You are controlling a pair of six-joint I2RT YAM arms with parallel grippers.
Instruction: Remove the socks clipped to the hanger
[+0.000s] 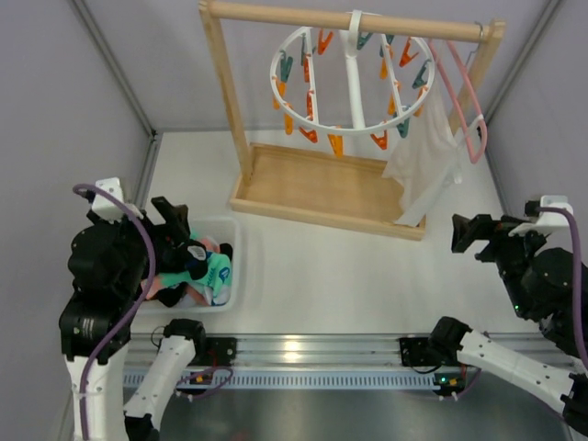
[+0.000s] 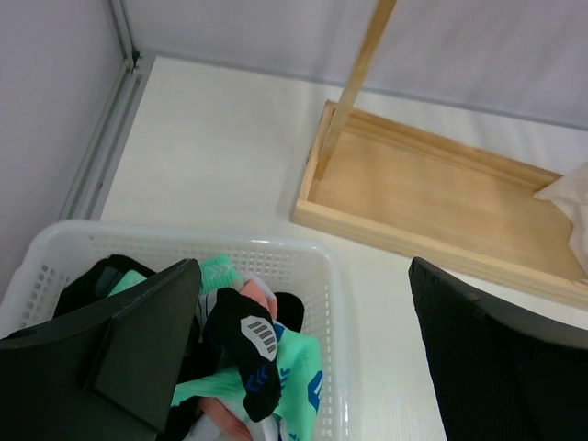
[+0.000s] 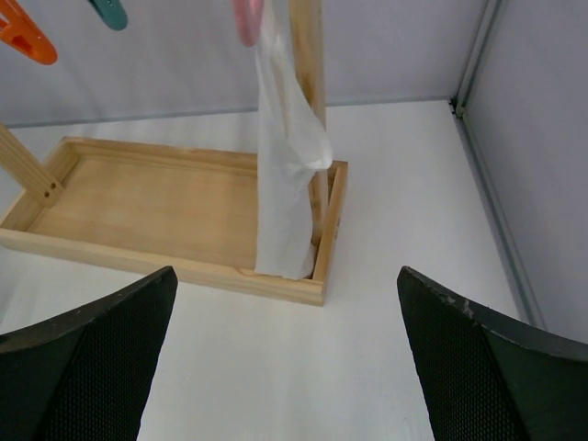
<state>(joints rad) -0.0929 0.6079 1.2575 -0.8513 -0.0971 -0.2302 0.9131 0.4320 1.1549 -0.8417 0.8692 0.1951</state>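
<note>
The white ring hanger (image 1: 353,130) hangs from the wooden rack's top bar, its orange and teal clips (image 1: 335,142) empty. The socks (image 1: 204,274), black, teal-mint and pink, lie piled in a white plastic basket (image 1: 231,230) at the left. In the left wrist view a black sock with a white label (image 2: 244,342) lies on a mint one (image 2: 299,367). My left gripper (image 1: 184,237) is open high above the basket, holding nothing. My right gripper (image 1: 473,234) is open and empty at the right, facing the rack's base.
The wooden rack (image 1: 317,188) with its tray base stands at the back centre. A white cloth garment (image 1: 424,161) hangs on a pink wire hanger (image 1: 470,115) at the rack's right end and reaches into the tray (image 3: 138,207). Grey walls close both sides.
</note>
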